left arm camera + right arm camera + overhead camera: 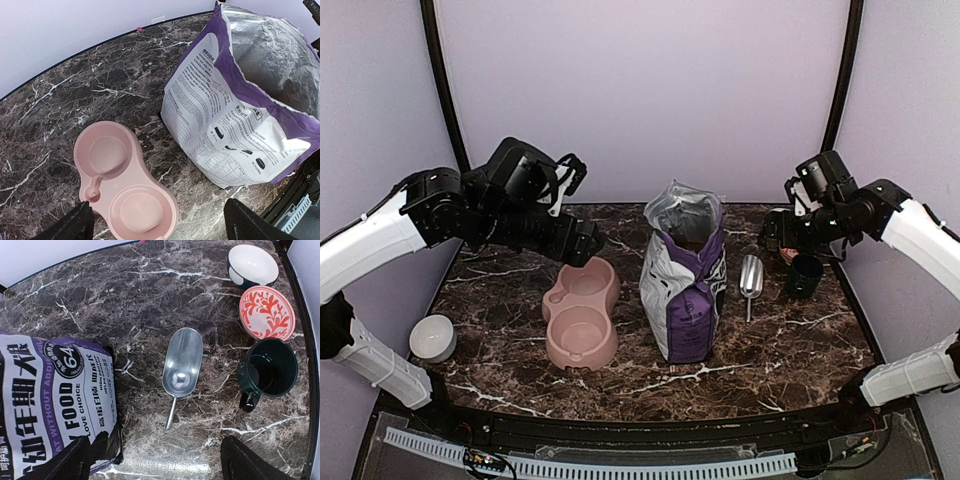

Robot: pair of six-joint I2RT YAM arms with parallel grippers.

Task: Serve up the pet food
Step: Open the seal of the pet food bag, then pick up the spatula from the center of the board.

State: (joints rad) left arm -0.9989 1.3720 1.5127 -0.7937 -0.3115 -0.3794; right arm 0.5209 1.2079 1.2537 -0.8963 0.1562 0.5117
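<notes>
A purple-and-white pet food bag (685, 290) (235, 115) (50, 400) stands upright mid-table with its top torn open. The pet food itself is hidden inside it. To the bag's left lies a pink double bowl (582, 315) (120, 185) with both wells bare. A metal scoop (751, 277) (183, 362) lies to the right of the bag, handle toward the front. My left gripper (578, 242) (157, 205) hovers open above the pink bowl's far end, holding nothing. Open and equally bare, my right gripper (775, 232) (155, 442) hangs above the table behind the scoop.
A dark green mug (804, 276) (267, 372) stands right of the scoop. Behind it sit a red-patterned bowl (266, 312) and a dark bowl with a white inside (252, 265). A white bowl (433, 337) rests at the front left corner.
</notes>
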